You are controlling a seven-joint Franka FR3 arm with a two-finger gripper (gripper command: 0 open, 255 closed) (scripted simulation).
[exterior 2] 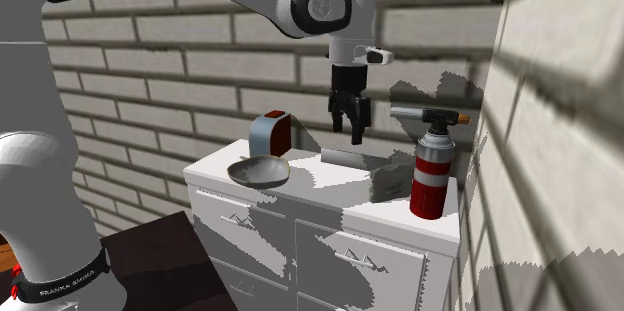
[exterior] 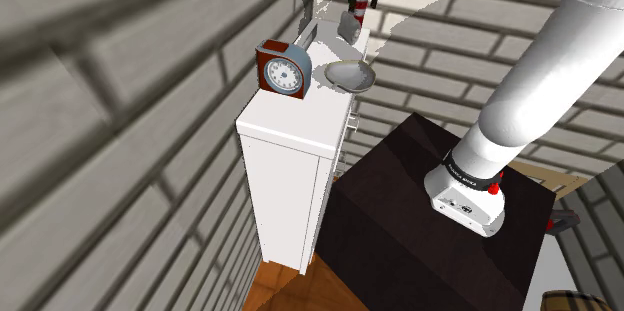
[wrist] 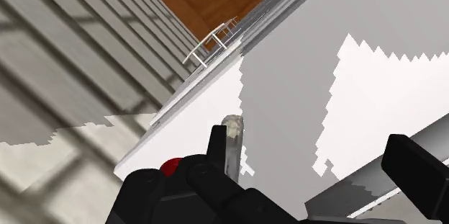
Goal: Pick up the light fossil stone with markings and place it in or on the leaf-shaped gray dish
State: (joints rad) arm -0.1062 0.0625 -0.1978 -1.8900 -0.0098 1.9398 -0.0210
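The light grey fossil stone (exterior 2: 352, 159) lies on the white cabinet top (exterior 2: 300, 191), between the dish and a canister. The shoulder view shows the stone (exterior: 350, 27) at the far end of the cabinet. The leaf-shaped grey dish (exterior 2: 258, 170) sits near the cabinet's front corner, apart from the stone; the shoulder view has the dish (exterior: 348, 76) beside a clock. My black gripper (exterior 2: 349, 137) hangs open just above the stone, holding nothing. In the wrist view the gripper (wrist: 309, 147) is wide apart, with a pale sliver of the stone (wrist: 232, 132) beside one finger.
A red and blue clock (exterior 2: 270, 134) stands behind the dish. A red and white torch canister (exterior 2: 432, 174) stands at the cabinet's end by the brick side wall (exterior 2: 560, 139). A brick wall runs behind the cabinet. My dark stand (exterior: 420, 219) is beside it.
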